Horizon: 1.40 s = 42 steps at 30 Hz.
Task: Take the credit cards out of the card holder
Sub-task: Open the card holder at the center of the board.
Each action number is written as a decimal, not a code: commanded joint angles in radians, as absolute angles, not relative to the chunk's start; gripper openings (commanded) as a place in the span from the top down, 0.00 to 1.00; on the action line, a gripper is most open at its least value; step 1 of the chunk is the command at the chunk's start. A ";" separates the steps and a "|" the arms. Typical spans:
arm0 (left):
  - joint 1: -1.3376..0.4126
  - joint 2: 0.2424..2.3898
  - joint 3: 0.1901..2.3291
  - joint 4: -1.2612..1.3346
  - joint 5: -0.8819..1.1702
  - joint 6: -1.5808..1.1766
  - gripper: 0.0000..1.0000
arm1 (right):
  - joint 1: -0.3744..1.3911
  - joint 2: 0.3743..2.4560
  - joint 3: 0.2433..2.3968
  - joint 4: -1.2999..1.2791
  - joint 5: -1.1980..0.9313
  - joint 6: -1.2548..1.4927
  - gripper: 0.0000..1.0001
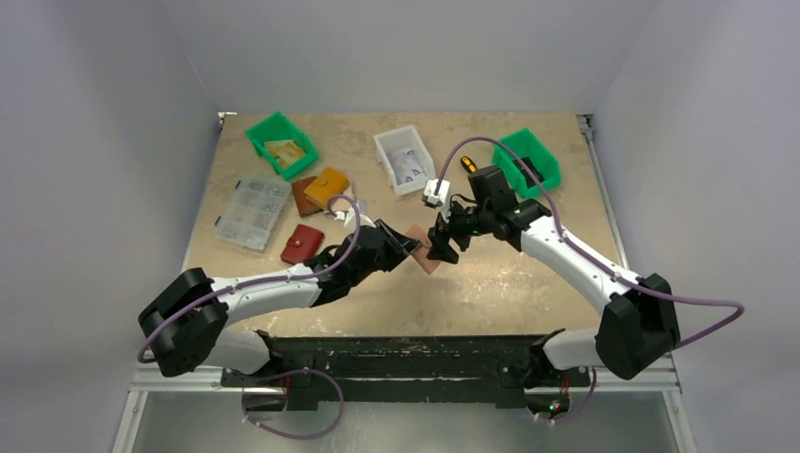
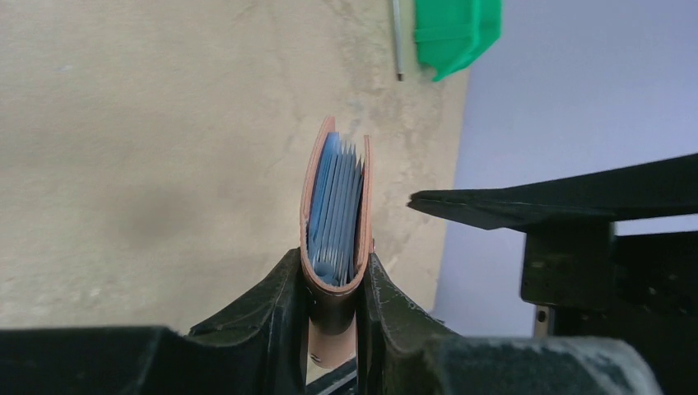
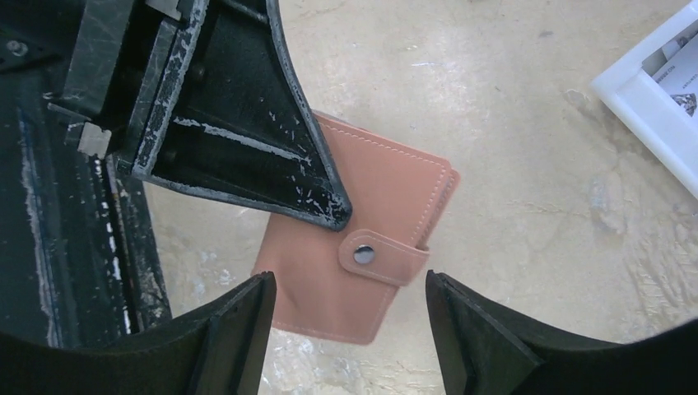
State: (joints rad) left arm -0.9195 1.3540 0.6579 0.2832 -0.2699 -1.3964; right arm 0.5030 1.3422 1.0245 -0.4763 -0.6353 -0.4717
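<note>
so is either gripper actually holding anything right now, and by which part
The left gripper is shut on the card holder, pinching both covers near its folded spine. The right gripper is open and holds nothing.

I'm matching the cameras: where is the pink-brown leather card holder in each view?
Top external: pink-brown leather card holder at table centre.
Left wrist: centre, edge-on between the fingers.
Right wrist: centre, flat face with snap tab.
Shared landmark: the left gripper, its black fingers clamping it.
</note>
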 commanded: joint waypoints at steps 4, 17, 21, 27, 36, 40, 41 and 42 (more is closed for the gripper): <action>-0.920 1.345 0.675 0.213 -0.303 -1.419 1.00 | 0.524 1.343 1.019 -0.387 -0.493 -0.439 0.27; -0.930 1.373 0.649 0.301 -0.281 -1.417 1.00 | 0.569 1.428 1.024 -0.382 -0.529 -0.406 0.33; -0.934 1.373 0.645 0.319 -0.278 -1.413 1.00 | 0.591 1.452 1.029 -0.379 -0.501 -0.406 0.32; -0.937 1.369 0.636 0.347 -0.262 -1.404 1.00 | 0.599 1.480 1.041 -0.383 -0.445 -0.403 0.52; -0.937 1.348 0.608 0.374 -0.247 -1.388 1.00 | 0.600 1.462 1.040 -0.335 -0.323 -0.384 1.00; -0.938 1.344 0.595 0.377 -0.240 -1.391 1.00 | 0.598 1.420 1.014 -0.279 -0.266 -0.372 1.00; -0.938 1.344 0.592 0.379 -0.239 -1.394 1.00 | 0.598 1.413 1.010 -0.271 -0.261 -0.370 1.00; -0.937 1.344 0.589 0.381 -0.237 -1.395 1.00 | 0.596 1.409 1.007 -0.267 -0.257 -0.370 1.00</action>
State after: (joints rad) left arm -0.9241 1.3808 0.5922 0.2802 -0.2871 -1.3945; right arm 0.6151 1.4582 1.0115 -0.3706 -0.3836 -0.3714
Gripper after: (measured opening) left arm 0.228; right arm 0.022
